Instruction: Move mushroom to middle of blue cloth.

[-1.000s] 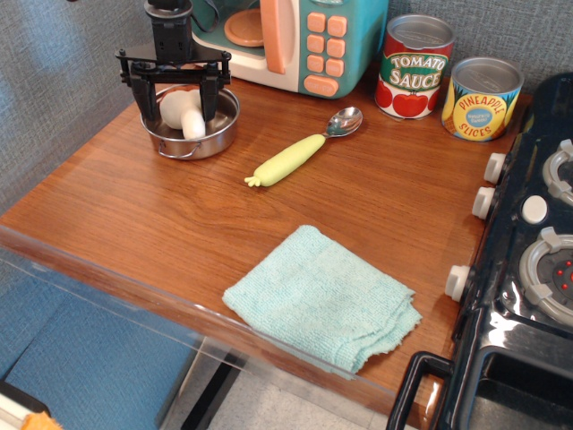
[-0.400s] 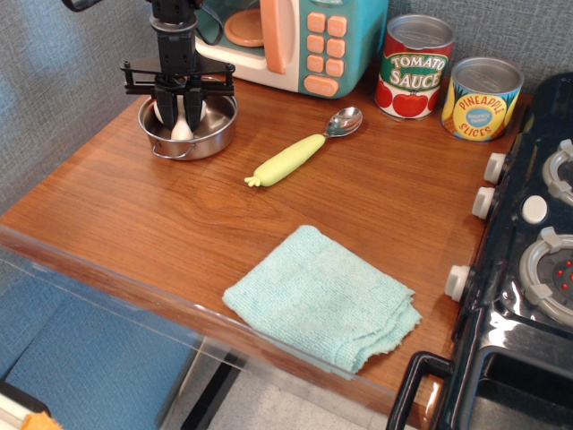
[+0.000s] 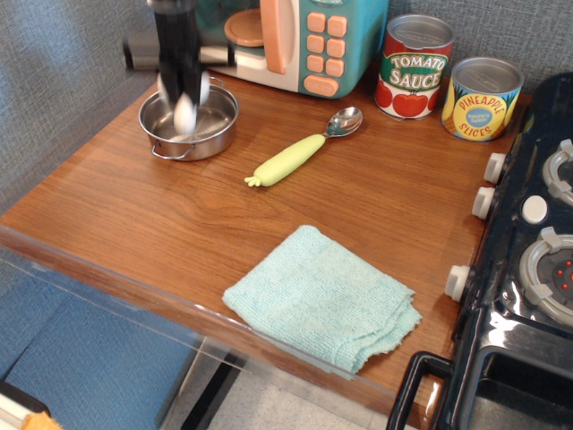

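The mushroom (image 3: 183, 116) shows as a white stem in front of the fingers of my gripper (image 3: 183, 100); its cap shows on both sides behind them. The gripper is motion-blurred and shut on the mushroom, holding it just above the small steel pot (image 3: 213, 134) at the back left of the counter. The blue cloth (image 3: 324, 296) lies rumpled near the front edge of the counter, far to the right and front of the gripper, with nothing on it.
A yellow-green-handled spoon (image 3: 300, 152) lies between pot and cloth. A toy microwave (image 3: 309, 40) stands behind the pot. Tomato sauce (image 3: 414, 67) and pineapple (image 3: 482, 98) cans stand at the back right. A black stove (image 3: 528, 269) borders the right side.
The gripper closed its fingers on the mushroom in the pot and has risen, lifting the mushroom off the pot's bottom.
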You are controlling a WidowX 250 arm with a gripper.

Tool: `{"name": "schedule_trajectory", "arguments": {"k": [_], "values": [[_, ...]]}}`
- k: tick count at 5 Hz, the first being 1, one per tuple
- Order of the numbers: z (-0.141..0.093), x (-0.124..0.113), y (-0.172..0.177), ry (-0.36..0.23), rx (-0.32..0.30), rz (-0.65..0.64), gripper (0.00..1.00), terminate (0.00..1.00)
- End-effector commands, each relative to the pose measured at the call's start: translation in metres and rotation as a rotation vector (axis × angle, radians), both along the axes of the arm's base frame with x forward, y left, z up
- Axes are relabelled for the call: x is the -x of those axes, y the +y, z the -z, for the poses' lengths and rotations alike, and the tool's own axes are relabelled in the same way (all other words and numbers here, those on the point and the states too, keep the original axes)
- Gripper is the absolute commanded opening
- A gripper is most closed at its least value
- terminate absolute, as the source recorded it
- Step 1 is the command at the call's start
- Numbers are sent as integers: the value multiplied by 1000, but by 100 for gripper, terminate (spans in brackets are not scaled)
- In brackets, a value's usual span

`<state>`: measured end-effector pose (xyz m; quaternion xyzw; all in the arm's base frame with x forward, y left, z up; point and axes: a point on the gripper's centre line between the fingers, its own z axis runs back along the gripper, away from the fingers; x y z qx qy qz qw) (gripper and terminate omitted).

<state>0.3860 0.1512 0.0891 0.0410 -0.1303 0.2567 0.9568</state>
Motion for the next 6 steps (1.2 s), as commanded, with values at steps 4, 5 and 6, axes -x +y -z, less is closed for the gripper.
{"name": "schedule_trajectory", "arguments": {"k": [4,5,6], "values": [[-34,144,-186,10,108,484,0,0],[-13,145,-197,59,78,537,0,0],[13,146,-196,134,66,550,0,0]]}}
